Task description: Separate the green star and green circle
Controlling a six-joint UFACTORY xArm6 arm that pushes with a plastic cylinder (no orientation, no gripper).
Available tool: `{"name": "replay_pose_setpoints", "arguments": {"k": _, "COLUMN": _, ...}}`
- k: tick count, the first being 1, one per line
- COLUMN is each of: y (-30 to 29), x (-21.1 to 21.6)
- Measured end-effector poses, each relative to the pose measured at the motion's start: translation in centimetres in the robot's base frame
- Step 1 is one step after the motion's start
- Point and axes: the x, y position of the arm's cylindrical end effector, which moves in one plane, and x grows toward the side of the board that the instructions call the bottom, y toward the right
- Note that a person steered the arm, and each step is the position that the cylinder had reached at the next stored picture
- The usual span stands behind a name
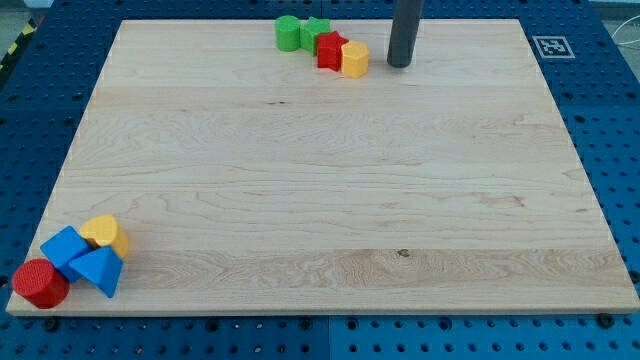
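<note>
Bench (pixel 330 180): wooden, wide. No gripper on rig, so no grip state to tell; tip (pixel 400 64) down near top edge, touching nothing, just right of yellow block (pixel 355 59). Green circle (pixel 288 33) touching green star (pixel 316 31), top centre; pointing direction indiscernible.

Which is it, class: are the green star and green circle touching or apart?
Touching: the green circle sits against the green star with no gap, at the view's top; my tip stands right of them.

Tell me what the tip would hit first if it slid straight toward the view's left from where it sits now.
Probably the yellow block: my tip sits just to its right, apart from it. The red block, green star and green circle lie beyond, though depth is hard to judge.
</note>
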Motion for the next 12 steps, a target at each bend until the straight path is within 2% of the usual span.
{"name": "replay_pose_setpoints", "arguments": {"k": 2, "y": -2.2, "x": -4.2}}
{"name": "replay_pose_setpoints", "arguments": {"k": 5, "y": -8.6, "x": -7.2}}
{"name": "replay_pose_setpoints", "arguments": {"k": 7, "y": -11.8, "x": -6.5}}
{"name": "replay_pose_setpoints", "arguments": {"k": 12, "y": -14.6, "x": -5.3}}
